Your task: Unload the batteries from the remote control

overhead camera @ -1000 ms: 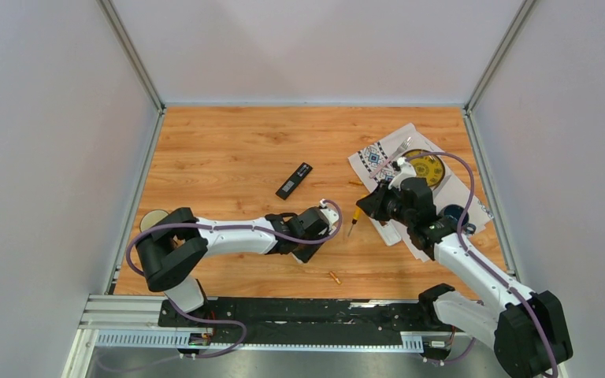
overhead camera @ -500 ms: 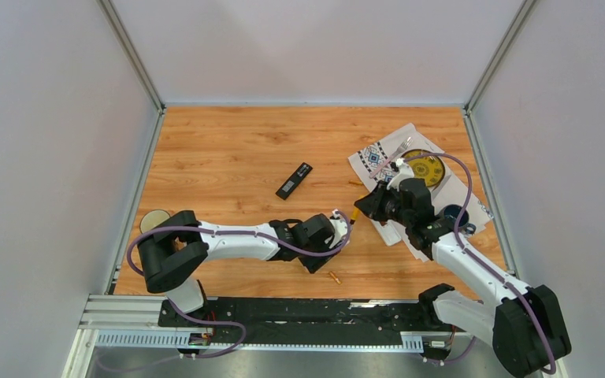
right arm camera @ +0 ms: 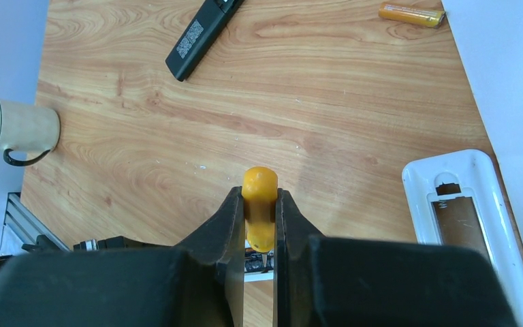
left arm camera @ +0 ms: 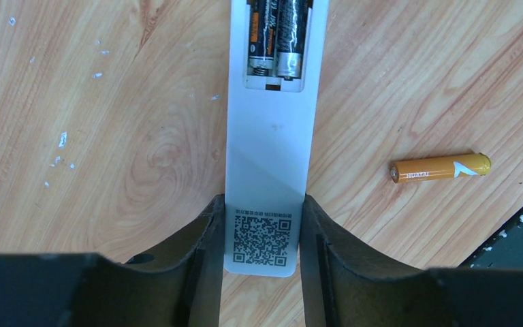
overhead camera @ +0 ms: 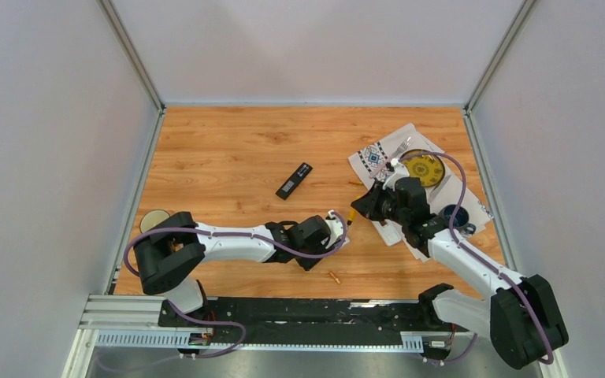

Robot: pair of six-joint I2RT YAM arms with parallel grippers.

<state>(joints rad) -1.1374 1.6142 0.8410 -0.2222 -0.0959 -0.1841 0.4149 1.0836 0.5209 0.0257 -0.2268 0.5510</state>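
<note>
Clutter first: got a black remote [overhead camera: 295, 180] lying mid-worktop [overhead camera: 228, 150], well apart from both arms, plus a mug [overhead camera: 154, 219] at the left edge and a patterned cloth [overhead camera: 374, 156] over on the right. Spotted one orange battery [overhead camera: 335, 276] loose on the wood near the left arm, and a second orange battery [overhead camera: 354, 183] just beside the cloth's edge.

Found the white remote [left arm camera: 269, 136] clamped in the left gripper [left arm camera: 262, 204] by its QR-code end, back up, cover off. Can make out two dark batteries [left arm camera: 277, 34] seated side by side in its bay. Only from the left wrist though; too small to tell from above, with both grippers crowding that spot.

Got a yellow-handled screwdriver [right arm camera: 259, 187] pinched tight in the right gripper [right arm camera: 259, 204], tip down at that bay. Can't tell if touching. Also seen plainly only from the right wrist: a white plastic frame with an opening showing the wood through it, lying off to the right of the screwdriver.
</note>
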